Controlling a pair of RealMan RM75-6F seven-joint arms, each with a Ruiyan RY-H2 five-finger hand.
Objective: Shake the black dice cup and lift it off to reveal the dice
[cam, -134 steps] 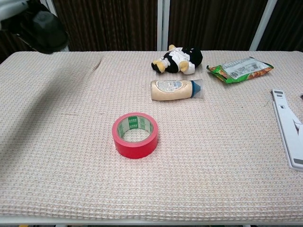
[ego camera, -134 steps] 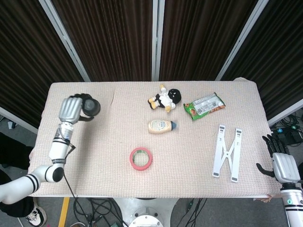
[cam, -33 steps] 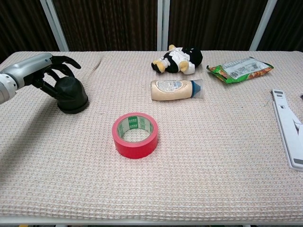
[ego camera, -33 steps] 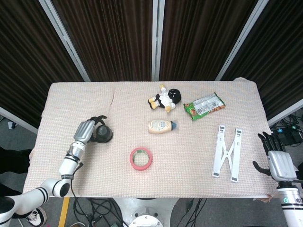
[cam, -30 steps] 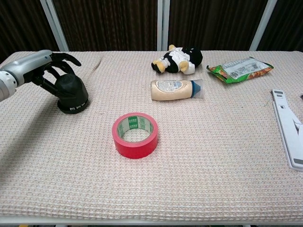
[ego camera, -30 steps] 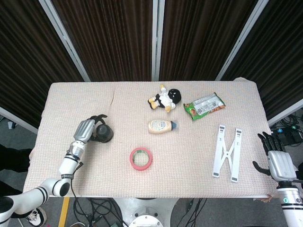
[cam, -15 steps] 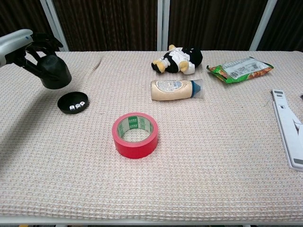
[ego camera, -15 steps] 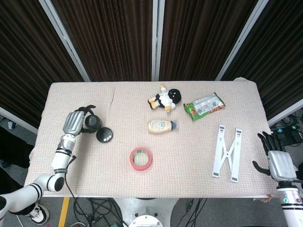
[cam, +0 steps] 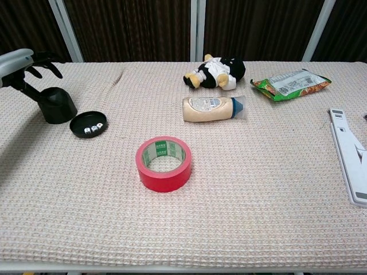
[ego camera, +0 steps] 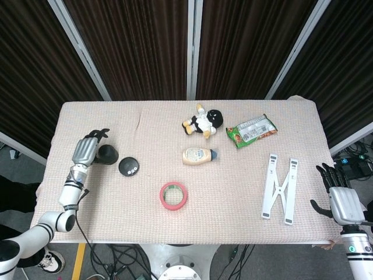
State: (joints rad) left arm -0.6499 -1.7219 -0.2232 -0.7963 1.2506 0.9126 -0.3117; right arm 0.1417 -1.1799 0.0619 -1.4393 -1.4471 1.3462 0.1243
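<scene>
Left hand (cam: pixel 26 66) is hovering at the table's left edge with its fingers (cam: pixel 43 60) spread over the top of the black cup (cam: pixel 55 105). The cup is standing upright on the cloth and the fingers are looking loosened, so I judge they are no longer gripping it, though whether a fingertip is touching the top is hard to tell. Just beside the cup, toward the table's middle, the black base (cam: pixel 88 125) is lying flat with the white dice (cam: pixel 92 129) sitting exposed on it. The reveal is looking essentially done.

Right hand (ego camera: pixel 342 198) is idling off the table's right front corner, fingers apart and holding nothing.

Risks from here are mostly about clearing away. If the left hand is pulling back with a finger catching the cup's top, the cup could be tipping toward the base and knocking the dice off or covering them again. A sideways sweep toward the middle could be nudging the base, since cup and base are standing nearly touching. The red tape roll (cam: pixel 163 163), bottle (cam: pixel 213 109), plush toy (cam: pixel 217 71), snack bag (cam: pixel 289 82) and white stand (cam: pixel 350 161) are lying well apart from that corner.
</scene>
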